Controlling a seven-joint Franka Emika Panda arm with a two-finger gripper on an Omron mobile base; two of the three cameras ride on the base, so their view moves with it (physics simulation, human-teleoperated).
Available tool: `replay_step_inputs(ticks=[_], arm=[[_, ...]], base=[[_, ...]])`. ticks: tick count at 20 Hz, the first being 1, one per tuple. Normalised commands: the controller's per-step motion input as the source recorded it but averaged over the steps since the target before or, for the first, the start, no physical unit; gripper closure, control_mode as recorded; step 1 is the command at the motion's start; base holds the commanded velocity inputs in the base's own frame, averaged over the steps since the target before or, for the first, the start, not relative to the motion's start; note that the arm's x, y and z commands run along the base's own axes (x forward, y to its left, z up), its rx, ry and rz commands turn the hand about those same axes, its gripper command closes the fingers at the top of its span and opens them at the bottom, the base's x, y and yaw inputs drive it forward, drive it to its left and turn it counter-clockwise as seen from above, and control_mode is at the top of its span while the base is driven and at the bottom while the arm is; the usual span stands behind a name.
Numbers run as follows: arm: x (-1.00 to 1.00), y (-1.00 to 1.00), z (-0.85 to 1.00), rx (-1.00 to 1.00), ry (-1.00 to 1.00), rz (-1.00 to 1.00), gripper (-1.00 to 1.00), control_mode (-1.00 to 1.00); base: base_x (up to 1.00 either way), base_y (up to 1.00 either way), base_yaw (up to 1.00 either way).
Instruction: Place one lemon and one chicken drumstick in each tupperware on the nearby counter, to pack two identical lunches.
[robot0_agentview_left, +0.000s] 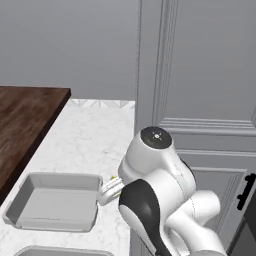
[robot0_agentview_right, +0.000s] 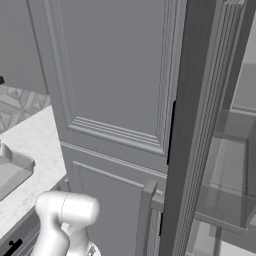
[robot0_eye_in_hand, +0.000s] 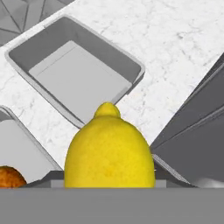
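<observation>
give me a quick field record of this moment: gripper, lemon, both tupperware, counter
gripper: shut on the lemon, above the counter
far tupperware: nothing in it
near tupperware: an orange-brown item shows at its edge, likely the drumstick; mostly cut off
counter: white marble, both trays on it side by side
lemon position: over the marble beside the trays, not yet in either

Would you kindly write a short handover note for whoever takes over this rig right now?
Gripper: shut on the lemon, carried above the marble counter.
Far tupperware: empty, on the counter beside the tall cabinet.
Near tupperware: holds a brown item at the picture's edge, probably a drumstick; the rest of it is out of frame.
Done: lemon picked up.
Left: place this lemon in a tupperware, then check that each has one lemon and one drumstick.
</observation>
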Motion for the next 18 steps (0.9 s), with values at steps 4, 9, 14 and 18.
replay_step_inputs(ticks=[4,9,14,18], arm=[[0.72,0.94,-0.66,-0.12,0.27,0.0,1.0,-1.0],[0.82,0.69,-0.71,-0.02,0.17,0.0,1.0,-1.0],[0.68,0.75,-0.7,-0.01,0.0,0.0,1.0,-1.0],[0.65,0.75,-0.47,-0.05,0.0,-0.08,1.0,-1.0]], base=[[0.0,0.0,0.0],[0.0,0.0,0.0],[0.0,0.0,0.0],[0.0,0.0,0.0]])
